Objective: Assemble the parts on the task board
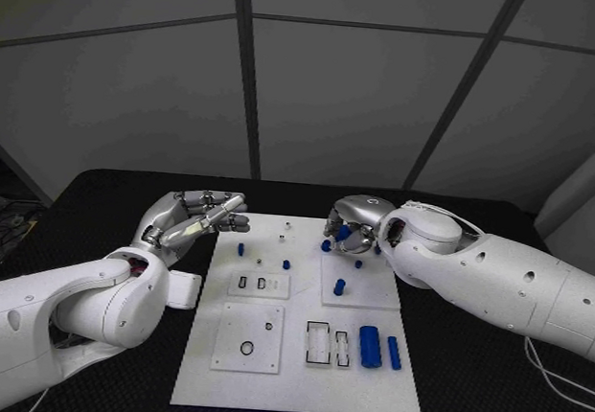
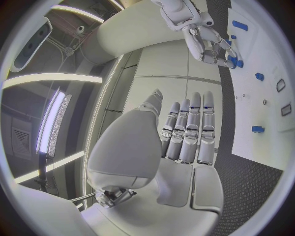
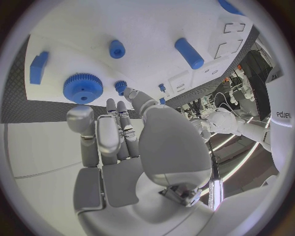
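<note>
Two silver hands above a white task board (image 1: 298, 379) on a black bench (image 1: 478, 374), left hand (image 1: 196, 219) fingers straight, pressed together, holding nothing, right hand (image 1: 355, 228) fingers curled over blue parts (image 1: 338, 287), grasp unclear.

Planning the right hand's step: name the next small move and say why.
Probably lower the right hand a little toward the blue gear and close its fingers on it. The hand holds nothing, its fingers are curled, and in the right wrist view the gear lies on the task board just beyond the fingertips. The left hand hovers off the board's edge, also holding nothing.
</note>
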Controlling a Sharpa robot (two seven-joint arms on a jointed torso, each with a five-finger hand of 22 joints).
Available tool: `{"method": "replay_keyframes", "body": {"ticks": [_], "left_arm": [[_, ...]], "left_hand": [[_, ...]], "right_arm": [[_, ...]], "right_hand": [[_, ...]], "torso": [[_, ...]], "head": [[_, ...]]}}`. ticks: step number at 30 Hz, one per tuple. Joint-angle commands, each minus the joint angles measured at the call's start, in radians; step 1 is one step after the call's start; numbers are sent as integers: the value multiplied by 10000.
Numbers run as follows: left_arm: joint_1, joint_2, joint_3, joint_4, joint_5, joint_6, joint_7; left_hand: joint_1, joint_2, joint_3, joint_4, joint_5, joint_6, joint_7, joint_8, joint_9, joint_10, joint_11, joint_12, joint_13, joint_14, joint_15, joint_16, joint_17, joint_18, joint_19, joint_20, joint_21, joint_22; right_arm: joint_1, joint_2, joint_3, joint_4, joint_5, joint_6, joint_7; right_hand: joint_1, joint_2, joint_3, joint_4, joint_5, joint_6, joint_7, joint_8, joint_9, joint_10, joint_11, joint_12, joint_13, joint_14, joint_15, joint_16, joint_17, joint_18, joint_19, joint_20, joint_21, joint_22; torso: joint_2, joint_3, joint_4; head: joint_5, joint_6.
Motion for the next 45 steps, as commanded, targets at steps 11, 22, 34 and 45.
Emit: {"method": "replay_keyframes", "body": {"ticks": [11,22,34,45], "left_arm": [[19,-33,12,32,-98,168,-8],[23,-48,13,44,-98,188,-27],[23,-52,13,39,-98,215,-42],[25,-66,14,46,-98,225,-56]], "left_hand": [[-101,-33,-9,-64,-43,59,37,-49,-10,-9,52,-44,-14,9,65,-57,12,-96,42,4,47,9],[-108,-32,-12,-69,-42,55,44,-62,-10,-16,58,-61,-14,5,68,-72,15,-97,44,5,50,9],[-111,-28,-12,-75,-41,50,50,-76,-11,-24,63,-77,-14,7,71,-83,19,-97,47,6,55,10],[-113,-15,-8,-79,-38,45,54,-89,-11,-32,67,-93,-14,12,72,-92,24,-97,51,6,60,11]], "right_arm": [[25,239,5,-271,-146,268,6],[24,341,3,-385,-147,515,45],[24,507,-1,-561,-147,732,115],[23,603,-5,-719,-147,472,173]], "right_hand": [[112,12,181,65,-55,-122,-12,-24,10,169,-42,130,19,449,41,416,453,-254,240,15,374,502],[164,52,374,93,-64,-56,-35,5,27,454,-99,216,47,461,3,689,757,-313,388,-10,648,897],[233,112,566,102,-97,91,-35,44,51,686,-138,255,59,461,-25,858,925,-347,462,-35,824,1138],[363,222,796,64,-284,309,-24,105,84,878,-168,274,70,449,-47,953,997,-364,488,-53,938,1285]], "torso": [[32,13,-7],[46,15,-2],[63,11,10],[71,4,19]], "head": [[48,-61],[56,-104],[62,-147],[66,-179]]}}
